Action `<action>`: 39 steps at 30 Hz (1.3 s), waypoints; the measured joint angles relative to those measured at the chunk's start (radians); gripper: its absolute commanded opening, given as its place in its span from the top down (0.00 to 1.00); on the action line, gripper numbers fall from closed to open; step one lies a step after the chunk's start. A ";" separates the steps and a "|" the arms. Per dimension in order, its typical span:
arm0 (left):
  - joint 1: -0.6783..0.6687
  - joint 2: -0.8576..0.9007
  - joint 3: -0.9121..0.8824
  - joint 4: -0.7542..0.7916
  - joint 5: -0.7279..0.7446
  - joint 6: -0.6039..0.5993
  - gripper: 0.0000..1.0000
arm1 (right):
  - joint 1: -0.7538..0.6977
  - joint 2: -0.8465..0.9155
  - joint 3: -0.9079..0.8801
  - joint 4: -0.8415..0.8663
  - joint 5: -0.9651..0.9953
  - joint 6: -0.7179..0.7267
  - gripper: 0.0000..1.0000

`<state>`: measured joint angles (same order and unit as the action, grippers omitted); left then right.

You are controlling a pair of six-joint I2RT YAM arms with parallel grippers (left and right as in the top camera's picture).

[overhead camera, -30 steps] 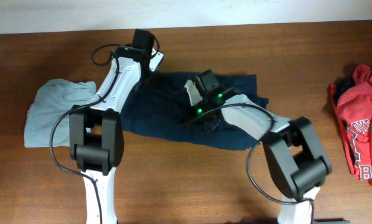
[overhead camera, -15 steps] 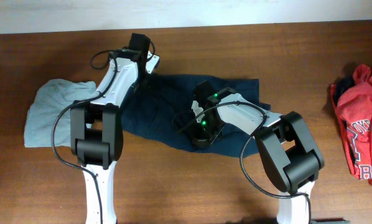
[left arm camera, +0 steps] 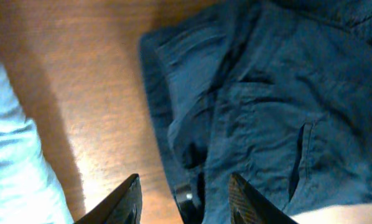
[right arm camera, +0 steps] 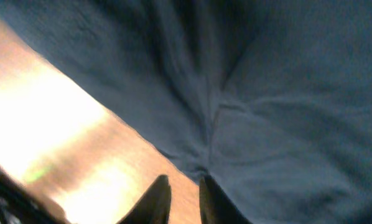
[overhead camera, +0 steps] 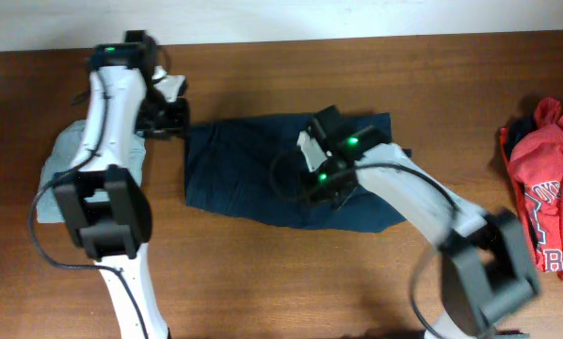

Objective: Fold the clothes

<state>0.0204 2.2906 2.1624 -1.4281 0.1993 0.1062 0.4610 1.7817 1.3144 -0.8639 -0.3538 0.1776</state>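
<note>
Jaws on the left gripper are partly open and empty, right over the left edge of the navy shorts. Right gripper is nearly pinched at the shorts' hem, can't tell if it's got cloth. Looks like first-fold setup; next, both need a solid edge grab. Only overhead shows the red garment, well right of the shorts.

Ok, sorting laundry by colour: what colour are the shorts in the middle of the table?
The shorts are dark navy blue, clearest in the overhead view.
</note>
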 measured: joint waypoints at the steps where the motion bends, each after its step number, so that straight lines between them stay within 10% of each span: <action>1: 0.022 0.000 -0.005 -0.003 0.023 0.000 0.54 | 0.000 -0.030 0.000 0.000 0.013 0.000 0.43; 4: 0.101 -0.002 -0.062 -0.005 0.139 0.003 0.53 | -0.003 -0.154 0.000 -0.006 0.078 -0.011 0.30; 13: 0.193 -0.003 -0.410 0.177 0.423 0.087 0.26 | -0.066 -0.205 0.000 -0.052 0.129 -0.013 0.32; 31: 0.073 -0.077 -0.582 0.514 0.459 -0.010 0.20 | -0.074 -0.205 0.000 -0.060 0.129 -0.013 0.36; 34: 0.024 -0.077 -0.582 0.523 0.457 -0.010 0.29 | -0.074 -0.205 0.000 -0.060 0.129 -0.013 0.37; 39: -0.002 -0.074 -0.593 0.530 0.432 -0.006 0.73 | -0.074 -0.205 0.000 -0.060 0.129 -0.013 0.37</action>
<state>0.0181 2.2166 1.5692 -0.8978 0.6312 0.1001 0.3874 1.5764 1.3144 -0.9234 -0.2245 0.1646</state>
